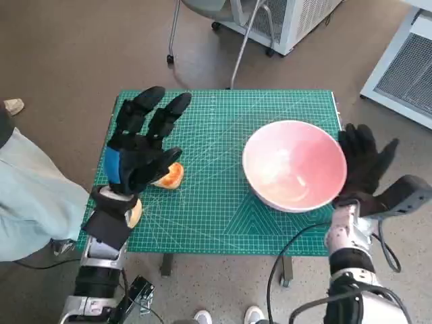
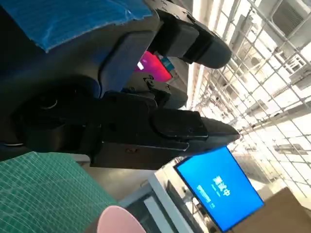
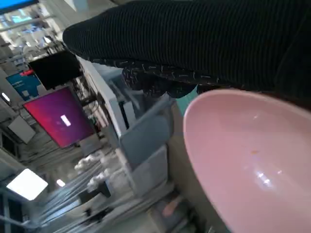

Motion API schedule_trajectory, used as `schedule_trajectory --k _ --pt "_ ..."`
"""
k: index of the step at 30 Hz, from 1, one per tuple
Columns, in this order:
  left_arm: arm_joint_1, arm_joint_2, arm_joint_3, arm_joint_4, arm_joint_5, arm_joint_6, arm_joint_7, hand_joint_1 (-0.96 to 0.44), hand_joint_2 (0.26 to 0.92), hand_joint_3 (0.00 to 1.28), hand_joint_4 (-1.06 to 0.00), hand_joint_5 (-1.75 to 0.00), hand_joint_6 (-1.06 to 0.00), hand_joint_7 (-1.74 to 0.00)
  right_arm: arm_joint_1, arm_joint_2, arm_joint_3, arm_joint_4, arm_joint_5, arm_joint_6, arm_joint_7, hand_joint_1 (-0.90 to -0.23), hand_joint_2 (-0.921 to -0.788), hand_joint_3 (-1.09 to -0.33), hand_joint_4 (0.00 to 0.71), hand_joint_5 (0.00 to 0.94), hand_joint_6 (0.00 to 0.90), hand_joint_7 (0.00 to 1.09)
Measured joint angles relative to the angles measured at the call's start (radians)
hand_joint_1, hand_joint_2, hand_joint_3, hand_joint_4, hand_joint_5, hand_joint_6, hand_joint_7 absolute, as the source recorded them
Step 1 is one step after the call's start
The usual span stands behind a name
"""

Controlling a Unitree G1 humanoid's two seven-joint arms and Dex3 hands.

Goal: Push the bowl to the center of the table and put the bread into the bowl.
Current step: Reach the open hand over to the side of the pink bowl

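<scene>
hands first, since they are nearest the camera in the head view. left hand (image 1: 138, 152) hovers over the left part of the green mat (image 1: 216, 223), fingers spread apart and stretched away from the robot, holding nothing. under its palm lies the bread (image 1: 169, 175), half hidden, and whether the hand touches it i cannot tell. a second pale orange lump shows by the left wrist, too covered to name. the hand seems placed there to be ready over the bread for the later pickup.

right hand (image 1: 364, 165) stands at the right edge of the table, fingers apart and upright, its palm side turned toward the bowl (image 1: 295, 165). it is just beside the bowl's right rim, likely pressed against it, though contact is not plain. that pose suits a sideways shove toward the middle, not a grasp. the right wrist view shows the glove (image 3: 194, 39) close over the pink rim (image 3: 243, 160).

bowl sits right of the table's middle, so the push looks unfinished by my judgement. it is empty, only a glossy pink inside. the bread is well apart from it, on the mat's left.

farther off are a chair's legs (image 1: 202, 40) and white cabinets (image 1: 398, 74) on the floor, and a person's pale trouser leg (image 1: 27, 196) at the left.
</scene>
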Motion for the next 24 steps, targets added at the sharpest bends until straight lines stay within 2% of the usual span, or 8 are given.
schedule_trajectory --k 7,14,24 --pt "0.035 0.003 0.013 -0.075 0.011 0.052 0.014 -0.17 0.921 0.12 -0.24 -0.61 -0.2 -0.83 -0.038 0.039 -0.01 0.002 0.001 0.009 0.001 -0.463 -0.921 -0.822 0.192 0.0 0.095 0.56" --pt "0.063 0.003 0.022 -0.143 0.013 0.102 0.018 -0.14 0.92 0.11 -0.2 -0.7 -0.17 -0.88 -0.076 0.067 -0.01 0.005 -0.002 0.025 -0.001 -0.447 -0.921 -0.836 0.194 0.002 0.063 0.57" --pt "0.109 0.003 0.035 -0.229 0.017 0.166 0.028 -0.1 0.911 0.14 -0.15 -0.78 -0.15 -0.93 -0.119 0.097 -0.006 0.014 -0.008 0.065 -0.059 -0.462 -0.921 -0.832 0.237 0.019 0.089 0.6"
